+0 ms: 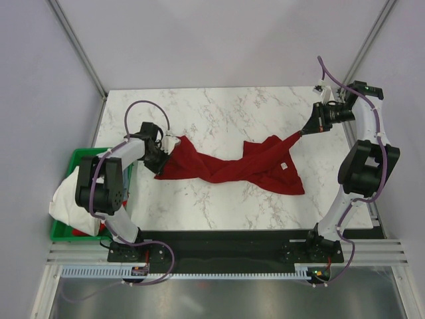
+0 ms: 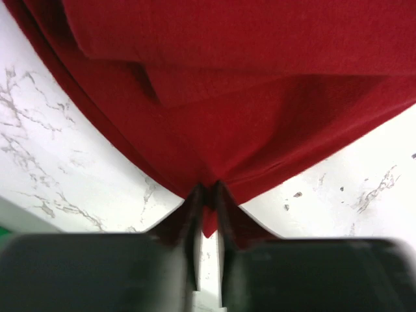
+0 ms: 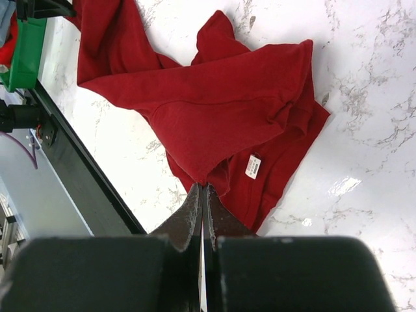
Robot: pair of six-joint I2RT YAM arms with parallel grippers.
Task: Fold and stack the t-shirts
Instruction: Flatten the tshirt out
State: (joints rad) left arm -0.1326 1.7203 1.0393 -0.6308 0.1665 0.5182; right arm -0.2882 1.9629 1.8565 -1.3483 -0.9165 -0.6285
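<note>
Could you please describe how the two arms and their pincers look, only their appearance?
The left arm and right arm share one look: bulky black joint housings, white links between, black bases. A thin purple cable loops along each. The left pincer and right pincer each have two dark fingers tapering to narrow tips.

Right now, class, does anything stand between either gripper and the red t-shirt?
Nothing visible does. The left gripper pinches one end of the red t-shirt, and the right gripper pinches the other end.
</note>
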